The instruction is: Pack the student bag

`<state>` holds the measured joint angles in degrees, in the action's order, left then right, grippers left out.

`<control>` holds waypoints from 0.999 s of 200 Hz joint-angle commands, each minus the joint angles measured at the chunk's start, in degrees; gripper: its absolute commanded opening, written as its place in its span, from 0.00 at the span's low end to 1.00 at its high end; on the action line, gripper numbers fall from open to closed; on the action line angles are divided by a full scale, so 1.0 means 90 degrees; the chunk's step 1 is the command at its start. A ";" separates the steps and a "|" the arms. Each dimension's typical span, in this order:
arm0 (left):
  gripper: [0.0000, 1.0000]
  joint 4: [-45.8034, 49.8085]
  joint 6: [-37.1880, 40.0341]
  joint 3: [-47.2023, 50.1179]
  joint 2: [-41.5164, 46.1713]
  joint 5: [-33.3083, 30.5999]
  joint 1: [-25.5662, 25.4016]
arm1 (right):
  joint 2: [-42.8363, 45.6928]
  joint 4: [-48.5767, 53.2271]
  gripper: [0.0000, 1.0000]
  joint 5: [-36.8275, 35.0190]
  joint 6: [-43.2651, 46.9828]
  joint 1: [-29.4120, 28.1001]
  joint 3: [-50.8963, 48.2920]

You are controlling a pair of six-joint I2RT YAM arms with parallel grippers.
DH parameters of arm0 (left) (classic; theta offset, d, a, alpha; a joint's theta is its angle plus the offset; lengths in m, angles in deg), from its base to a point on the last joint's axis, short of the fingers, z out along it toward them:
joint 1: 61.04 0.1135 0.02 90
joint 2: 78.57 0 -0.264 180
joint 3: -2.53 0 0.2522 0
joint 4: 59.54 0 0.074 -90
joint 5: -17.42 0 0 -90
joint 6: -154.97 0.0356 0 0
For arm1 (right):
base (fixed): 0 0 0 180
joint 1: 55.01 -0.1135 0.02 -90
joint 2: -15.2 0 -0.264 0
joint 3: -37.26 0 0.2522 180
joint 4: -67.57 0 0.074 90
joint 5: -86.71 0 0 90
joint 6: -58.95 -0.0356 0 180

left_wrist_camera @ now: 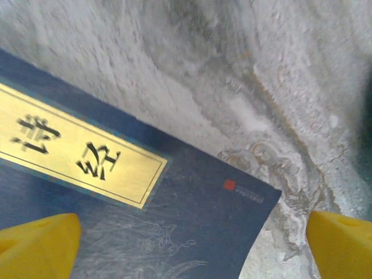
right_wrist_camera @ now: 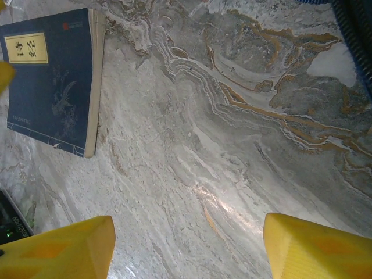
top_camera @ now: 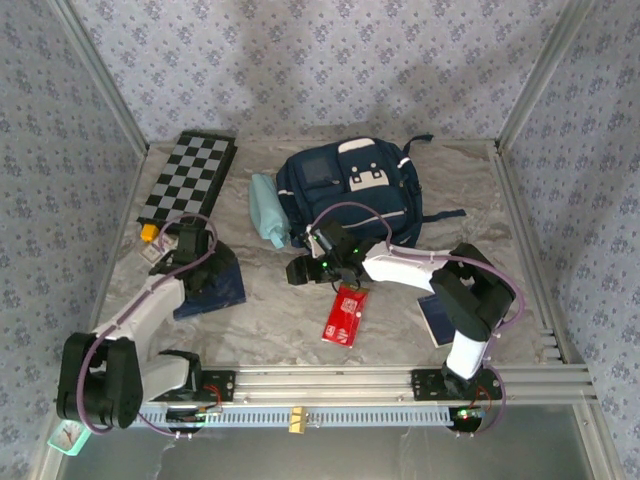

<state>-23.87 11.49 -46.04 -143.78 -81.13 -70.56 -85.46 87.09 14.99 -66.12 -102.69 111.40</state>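
The student bag [top_camera: 350, 188], navy with pale pocket patches, lies at the back middle of the table. My left gripper [top_camera: 186, 244] hovers over the far end of a navy book [top_camera: 214, 286]. In the left wrist view the gripper [left_wrist_camera: 192, 247] is wide open over that book [left_wrist_camera: 192, 221], which has a gold title label [left_wrist_camera: 75, 154], and one yellow fingertip sits off the book's corner over bare table. My right gripper [top_camera: 302, 270] sits low in front of the bag, left of a red packet [top_camera: 345, 313]. In the right wrist view the gripper [right_wrist_camera: 186, 244] stands open above bare marble, with the book [right_wrist_camera: 52, 81] beyond.
A black-and-white chessboard [top_camera: 190, 175] lies at the back left, with a small yellow item [top_camera: 148, 232] at its near corner. A light-blue soft item [top_camera: 268, 210] leans against the bag's left side. A dark notebook [top_camera: 437, 318] rests by the right arm. A metal rail [top_camera: 340, 380] borders the near edge.
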 commanded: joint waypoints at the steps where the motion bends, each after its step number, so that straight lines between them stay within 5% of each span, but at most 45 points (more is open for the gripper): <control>1: 1.00 0.1297 0.0581 -0.0395 0.0240 -0.0597 0.0535 | -0.0017 0.0141 0.69 0.0071 0.0131 0.0010 0.0158; 65: 1.00 0.0349 0.0902 0.0073 -0.0085 0.0291 0.1951 | 0.0056 0.0134 0.69 0.0053 0.0106 0.0035 0.0089; 110: 1.00 -0.0278 0.1060 -0.0096 -0.0795 0.0264 0.2305 | 0.0213 0.0259 0.69 -0.0060 0.0128 0.0054 -0.0033; 146: 1.00 -0.0591 0.1081 -0.0362 -0.1615 0.0754 0.2122 | 0.0336 0.0299 0.69 -0.0146 0.0137 0.0086 -0.0172; 200: 0.96 -0.0583 0.1166 -0.0691 -0.2179 0.0525 0.0768 | 0.0575 0.0326 0.69 -0.0276 0.0146 0.0153 -0.0467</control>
<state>-25.07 21.50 -50.19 -160.92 -82.60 -57.66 -82.91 88.60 14.07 -66.08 -101.68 109.20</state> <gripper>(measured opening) 0.978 0.687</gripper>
